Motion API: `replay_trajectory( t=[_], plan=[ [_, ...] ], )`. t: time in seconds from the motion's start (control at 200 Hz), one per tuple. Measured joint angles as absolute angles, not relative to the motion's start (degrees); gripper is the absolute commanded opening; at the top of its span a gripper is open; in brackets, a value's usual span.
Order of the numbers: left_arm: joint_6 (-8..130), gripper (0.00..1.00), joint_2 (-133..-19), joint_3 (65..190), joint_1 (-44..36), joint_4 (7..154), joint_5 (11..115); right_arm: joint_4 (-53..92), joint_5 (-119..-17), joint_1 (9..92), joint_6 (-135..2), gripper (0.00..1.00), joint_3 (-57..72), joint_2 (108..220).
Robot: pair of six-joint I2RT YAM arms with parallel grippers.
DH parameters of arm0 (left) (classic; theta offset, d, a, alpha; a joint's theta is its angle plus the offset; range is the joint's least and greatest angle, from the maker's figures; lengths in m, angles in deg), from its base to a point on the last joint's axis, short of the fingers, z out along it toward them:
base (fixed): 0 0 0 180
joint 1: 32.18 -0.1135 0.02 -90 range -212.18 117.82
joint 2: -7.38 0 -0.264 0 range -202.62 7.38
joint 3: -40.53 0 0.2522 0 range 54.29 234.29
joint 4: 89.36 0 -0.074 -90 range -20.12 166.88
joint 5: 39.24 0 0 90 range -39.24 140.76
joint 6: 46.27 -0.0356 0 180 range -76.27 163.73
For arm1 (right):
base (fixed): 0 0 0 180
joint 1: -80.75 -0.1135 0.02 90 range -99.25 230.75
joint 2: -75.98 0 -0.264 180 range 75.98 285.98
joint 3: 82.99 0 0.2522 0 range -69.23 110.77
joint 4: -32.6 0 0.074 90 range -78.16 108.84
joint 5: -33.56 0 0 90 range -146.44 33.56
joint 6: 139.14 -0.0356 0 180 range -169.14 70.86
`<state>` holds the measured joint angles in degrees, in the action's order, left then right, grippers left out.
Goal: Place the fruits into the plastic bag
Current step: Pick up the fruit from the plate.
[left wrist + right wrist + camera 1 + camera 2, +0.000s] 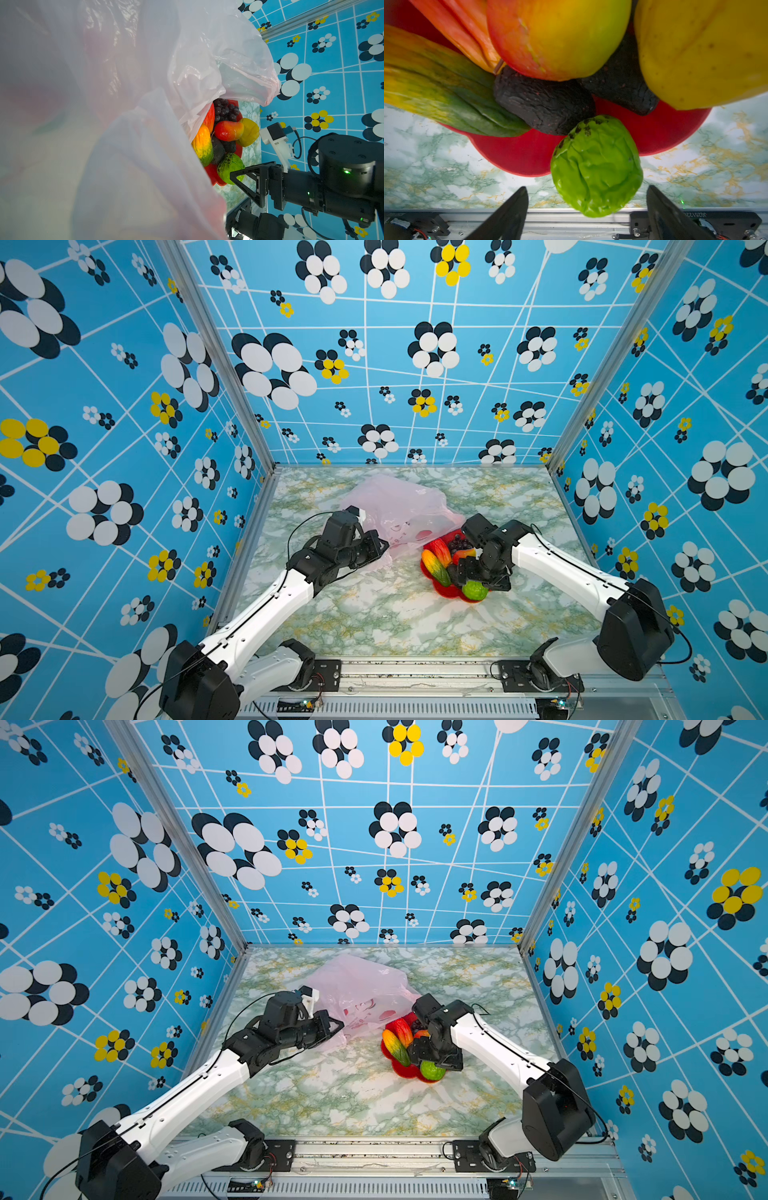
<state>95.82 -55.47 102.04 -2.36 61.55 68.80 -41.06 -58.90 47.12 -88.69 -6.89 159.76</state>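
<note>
Jaws, right gripper (587, 188): spread, one finger on each side of the bumpy green ball (596, 166), clear of it.
Jaws, left gripper (380, 549): pressed together on the plastic bag (399, 502) at its near edge.
Green ball: sat on the rim of the red flower-shaped plate (517, 155), overhanging it.
Other fruits: two dark avocados (542, 104), a red-yellow fruit (556, 37), a yellow fruit (699, 52) and purple grapes (225, 110) lay piled on the plate.
Bag: lay crumpled on the marble table (374, 622), on the left arm's side of the plate, reaching the plate's far edge.
</note>
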Motion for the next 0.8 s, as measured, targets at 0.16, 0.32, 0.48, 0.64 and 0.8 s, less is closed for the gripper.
replay_trajectory(
  t=[0.16, 0.32, 0.48, 0.64, 0.8],
  plan=[
    [96.3, 0.00, -54.9, 102.0, -1.8, 61.5, 68.2, -40.2, -58.7, 47.1, -88.2, 0.87, -7.1, 162.5],
    [96.2, 0.00, -54.7, 102.0, -1.7, 61.4, 67.8, -39.6, -58.5, 47.1, -87.7, 0.86, -7.8, 163.7],
    [96.2, 0.00, -54.6, 102.0, -1.7, 60.5, 67.8, -39.1, -58.1, 47.1, -87.7, 0.82, -7.8, 164.0],
    [96.2, 0.00, -54.6, 102.0, -1.7, 60.2, 67.8, -39.1, -57.5, 47.1, -87.5, 0.69, -7.8, 164.7],
    [96.2, 0.00, -54.6, 102.1, -1.7, 60.1, 67.8, -39.1, -56.9, 47.1, -87.5, 0.59, -7.8, 164.9]
  ],
)
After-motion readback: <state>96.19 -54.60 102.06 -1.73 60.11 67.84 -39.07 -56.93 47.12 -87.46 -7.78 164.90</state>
